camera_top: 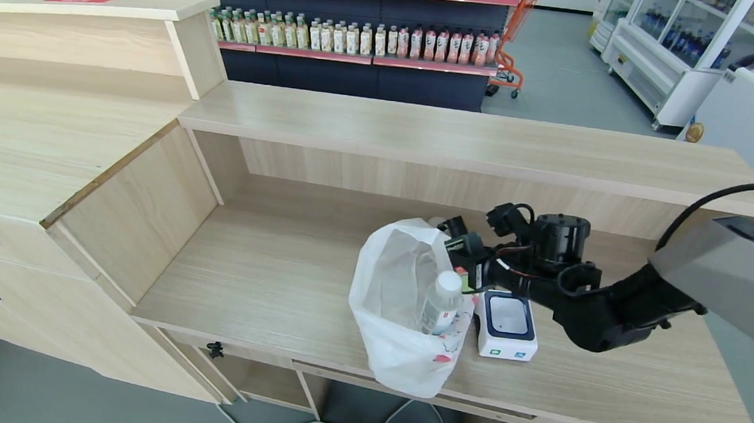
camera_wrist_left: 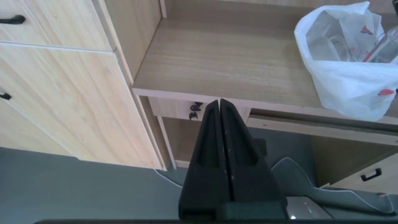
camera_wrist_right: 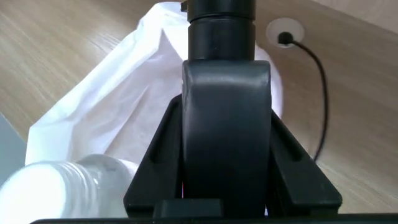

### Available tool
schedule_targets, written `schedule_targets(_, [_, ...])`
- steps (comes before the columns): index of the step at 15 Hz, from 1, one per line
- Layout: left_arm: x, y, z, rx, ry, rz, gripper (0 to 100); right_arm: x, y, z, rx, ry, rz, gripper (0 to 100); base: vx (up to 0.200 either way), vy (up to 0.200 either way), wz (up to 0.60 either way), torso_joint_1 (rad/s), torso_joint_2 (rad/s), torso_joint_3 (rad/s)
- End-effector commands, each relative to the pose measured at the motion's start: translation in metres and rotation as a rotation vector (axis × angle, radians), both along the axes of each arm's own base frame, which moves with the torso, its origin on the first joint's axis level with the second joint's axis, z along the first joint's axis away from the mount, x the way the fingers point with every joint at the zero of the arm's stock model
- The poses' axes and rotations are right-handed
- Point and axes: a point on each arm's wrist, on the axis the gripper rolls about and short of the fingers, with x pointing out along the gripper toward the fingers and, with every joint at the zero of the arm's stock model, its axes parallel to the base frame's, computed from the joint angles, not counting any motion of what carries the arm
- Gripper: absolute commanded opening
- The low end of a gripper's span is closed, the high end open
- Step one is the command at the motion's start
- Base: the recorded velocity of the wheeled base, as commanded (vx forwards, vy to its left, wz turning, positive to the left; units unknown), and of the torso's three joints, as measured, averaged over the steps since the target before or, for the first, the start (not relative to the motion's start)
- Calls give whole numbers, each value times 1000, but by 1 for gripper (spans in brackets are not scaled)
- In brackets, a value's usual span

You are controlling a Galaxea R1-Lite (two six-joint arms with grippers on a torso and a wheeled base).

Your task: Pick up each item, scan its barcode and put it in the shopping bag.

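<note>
Bottle [camera_top: 442, 301] stands in the shopping bag [camera_top: 382, 331], so one item is judged bagged. Right gripper [camera_top: 463, 254] hangs over the bag's mouth, most likely holding something. Left gripper [camera_wrist_left: 219, 109] is closed and empty, well clear of the bag.

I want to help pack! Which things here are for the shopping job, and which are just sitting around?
For the job:
shopping bag
bottle, standing in the bag
scanner, beside the bag

Just sitting around:
drinks on the shelves
fridges
drawers
</note>
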Motion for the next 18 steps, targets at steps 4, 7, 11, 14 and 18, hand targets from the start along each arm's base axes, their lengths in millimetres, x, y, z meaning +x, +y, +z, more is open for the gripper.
schedule_targets(4, [0,0,0,0,-1,1,0,29,20,-33,-8,20,22,0,0,0,0,0,0,0])
schedule_targets(7, [0,0,0,0,0,1,0,33,23,-45,-15,35,24,0,0,0,0,0,0,0])
schedule_targets(11, [0,0,0,0,0,1,0,36,22,-54,-18,51,20,0,0,0,0,0,0,0])
schedule_targets(14, [0,0,0,0,2,1,0,40,22,-55,-16,45,17,0,0,0,0,0,0,0])
schedule_targets(18, [0,0,0,0,0,1,0,35,9,-57,-27,69,-7,0,0,0,0,0,0,0])
